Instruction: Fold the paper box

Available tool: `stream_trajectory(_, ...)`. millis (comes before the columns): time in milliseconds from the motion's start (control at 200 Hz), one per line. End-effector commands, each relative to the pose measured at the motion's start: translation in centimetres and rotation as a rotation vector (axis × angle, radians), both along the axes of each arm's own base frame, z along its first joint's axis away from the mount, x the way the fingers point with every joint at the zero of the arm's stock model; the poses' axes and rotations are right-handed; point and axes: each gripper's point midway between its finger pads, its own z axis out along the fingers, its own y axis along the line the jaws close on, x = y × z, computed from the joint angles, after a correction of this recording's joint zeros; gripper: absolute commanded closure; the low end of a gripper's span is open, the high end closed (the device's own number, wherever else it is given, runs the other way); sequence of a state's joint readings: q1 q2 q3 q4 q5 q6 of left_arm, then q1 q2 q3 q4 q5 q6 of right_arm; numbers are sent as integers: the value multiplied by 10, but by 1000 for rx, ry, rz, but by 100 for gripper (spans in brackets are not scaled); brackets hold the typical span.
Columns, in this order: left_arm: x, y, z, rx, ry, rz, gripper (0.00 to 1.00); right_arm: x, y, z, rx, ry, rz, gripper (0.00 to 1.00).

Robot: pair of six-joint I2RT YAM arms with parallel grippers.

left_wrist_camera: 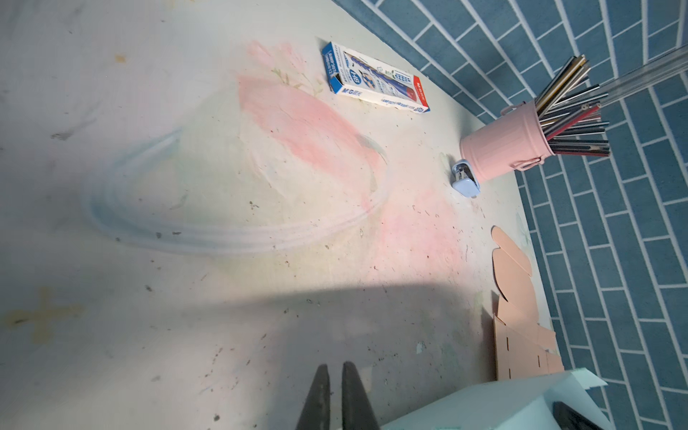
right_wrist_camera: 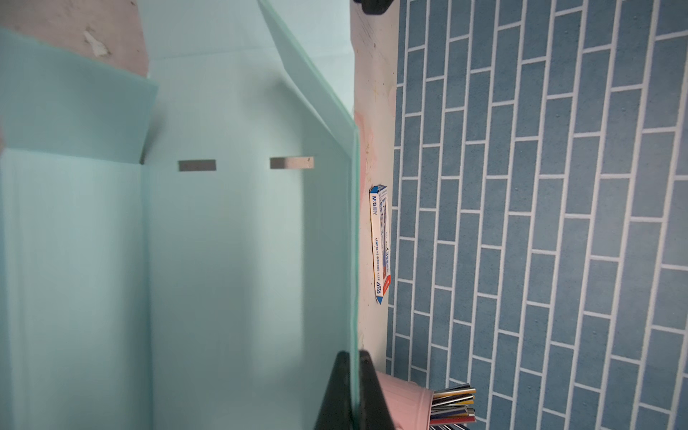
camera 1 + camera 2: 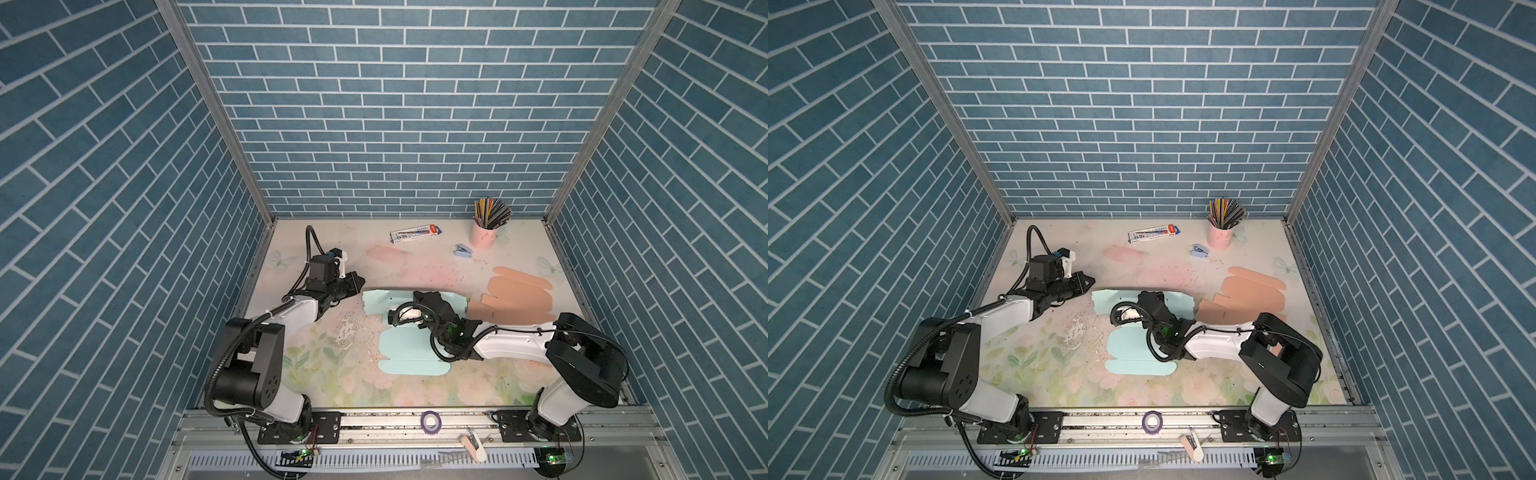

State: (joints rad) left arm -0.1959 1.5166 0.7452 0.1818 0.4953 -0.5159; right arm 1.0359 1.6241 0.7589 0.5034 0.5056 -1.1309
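Note:
The pale teal paper box [image 3: 409,353] [image 3: 1133,349] lies mid-table, its near panel flat and its far wall [image 2: 223,260] lifted upright. My right gripper [image 3: 419,296] [image 3: 1144,296] [image 2: 353,355] is shut on the top edge of that raised wall, one finger on each side of the sheet. Two slots show in the box's floor in the right wrist view. My left gripper [image 3: 360,282] [image 3: 1090,281] [image 1: 335,366] hovers just left of the box's left end [image 1: 484,405]. Its fingers are almost touching, with nothing between them.
A flat peach cardboard cut-out [image 3: 519,297] lies to the right of the box. At the back stand a pink cup of pencils [image 3: 484,232], a pencil carton [image 3: 415,233] and a small blue stapler [image 3: 462,250]. A purple tape roll [image 3: 431,422] sits on the front rail.

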Motion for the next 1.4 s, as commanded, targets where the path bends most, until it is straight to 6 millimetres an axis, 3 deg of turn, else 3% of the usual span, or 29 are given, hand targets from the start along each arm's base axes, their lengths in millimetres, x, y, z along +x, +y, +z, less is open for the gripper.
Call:
stream_trajectory(0,-14,-16,4,11,-43,-75,87,4,4,12,22,-65,17,100)
stream_trajectory(405,-65,-53,1,-39,-30,-210,86,11,-1,7,43,-83,9,100)
stream_trajectory(570,-80,-57,2,-43,-34,-220,84,11,-1,6,51,-86,11,100)
stream_trajectory(660,-88,-56,0,-50,-44,-222,79,10,-2,7,55,-89,10,100)
stream_trajectory(790,-99,-61,-8,2,-76,-245,64,8,-2,6,56,-89,15,100)
stream_trajectory(1005,-92,-59,-14,28,-128,-227,56,-3,3,3,58,-77,43,100)
stream_trajectory(1395,-81,-64,-10,110,-229,-266,53,-25,7,-13,47,-39,51,100)
